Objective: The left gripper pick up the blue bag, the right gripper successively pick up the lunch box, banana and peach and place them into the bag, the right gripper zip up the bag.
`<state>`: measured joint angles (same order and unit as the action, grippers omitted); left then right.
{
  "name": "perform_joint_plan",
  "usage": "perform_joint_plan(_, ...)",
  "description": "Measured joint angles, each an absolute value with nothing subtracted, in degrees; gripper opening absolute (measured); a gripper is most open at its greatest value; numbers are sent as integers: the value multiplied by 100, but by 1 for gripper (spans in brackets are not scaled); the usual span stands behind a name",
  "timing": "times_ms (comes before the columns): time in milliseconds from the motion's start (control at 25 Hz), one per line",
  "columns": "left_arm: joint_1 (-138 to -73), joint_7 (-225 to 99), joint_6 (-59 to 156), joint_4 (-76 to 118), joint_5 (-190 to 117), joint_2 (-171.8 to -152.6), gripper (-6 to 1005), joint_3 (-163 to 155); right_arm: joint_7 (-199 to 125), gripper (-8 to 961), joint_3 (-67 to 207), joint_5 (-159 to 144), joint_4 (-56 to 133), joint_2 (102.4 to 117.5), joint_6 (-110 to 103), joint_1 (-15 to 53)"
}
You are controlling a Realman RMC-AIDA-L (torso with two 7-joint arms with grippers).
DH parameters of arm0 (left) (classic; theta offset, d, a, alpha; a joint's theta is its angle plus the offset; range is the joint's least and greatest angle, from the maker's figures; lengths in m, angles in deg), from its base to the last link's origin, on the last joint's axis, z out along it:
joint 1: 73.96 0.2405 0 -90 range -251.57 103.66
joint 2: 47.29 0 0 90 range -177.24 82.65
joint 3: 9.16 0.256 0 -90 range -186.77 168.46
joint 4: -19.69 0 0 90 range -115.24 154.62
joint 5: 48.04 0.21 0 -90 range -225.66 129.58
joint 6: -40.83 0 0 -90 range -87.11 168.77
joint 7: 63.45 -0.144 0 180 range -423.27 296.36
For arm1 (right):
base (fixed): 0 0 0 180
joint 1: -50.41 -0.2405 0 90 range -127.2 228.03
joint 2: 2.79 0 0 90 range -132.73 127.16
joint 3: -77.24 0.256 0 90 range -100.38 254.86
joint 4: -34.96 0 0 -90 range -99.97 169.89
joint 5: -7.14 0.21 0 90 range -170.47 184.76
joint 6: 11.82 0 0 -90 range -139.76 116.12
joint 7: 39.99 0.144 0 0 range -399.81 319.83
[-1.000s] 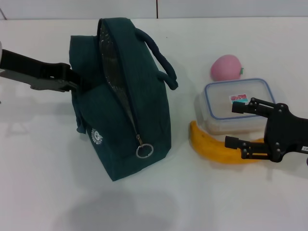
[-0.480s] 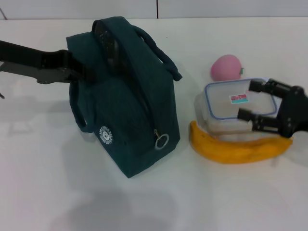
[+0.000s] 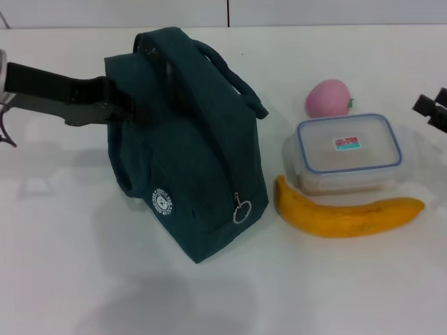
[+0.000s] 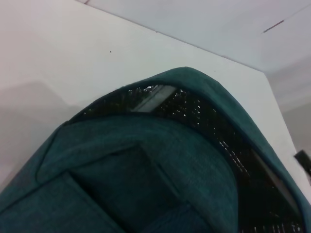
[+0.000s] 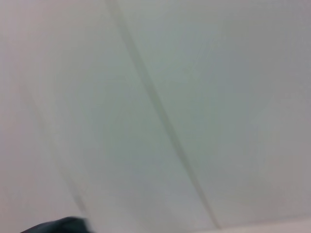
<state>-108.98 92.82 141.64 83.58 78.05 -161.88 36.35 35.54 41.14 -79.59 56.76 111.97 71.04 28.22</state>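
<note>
The blue bag (image 3: 192, 150) stands left of centre, its ring zip pull (image 3: 241, 209) hanging low on the front. My left gripper (image 3: 120, 103) reaches in from the left and is shut on the bag's upper left side. In the left wrist view the bag (image 4: 146, 184) fills the lower part of the picture, with its foil lining (image 4: 204, 114) showing through the open top. The lunch box (image 3: 347, 150) lies to the bag's right, the banana (image 3: 349, 215) just in front of it and the peach (image 3: 327, 98) behind it. My right gripper (image 3: 434, 106) shows only at the far right edge, open, away from all three.
Everything rests on a white table (image 3: 84, 265) with a pale wall seam at the back (image 3: 228, 12). The right wrist view shows only a pale wall with a thin seam (image 5: 160, 111).
My right gripper has pulled back to the right and away from the lunch box and banana, holding nothing. The bag has shifted and turned in the left gripper, but its open zip still shows in the head view.
</note>
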Motion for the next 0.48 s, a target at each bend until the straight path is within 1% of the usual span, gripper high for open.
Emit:
perform_joint_plan(240, -10982, 9249, 14192, 8323, 7839, -16200, 40, 3671, 4266, 840, 4104, -7959, 5166, 11183, 6479, 2709)
perform_joint_plan(480, -10993, 9239, 14191, 8314, 7855, -16210, 40, 3672, 4488, 841, 4091, -7961, 4758, 11234, 5994, 2549)
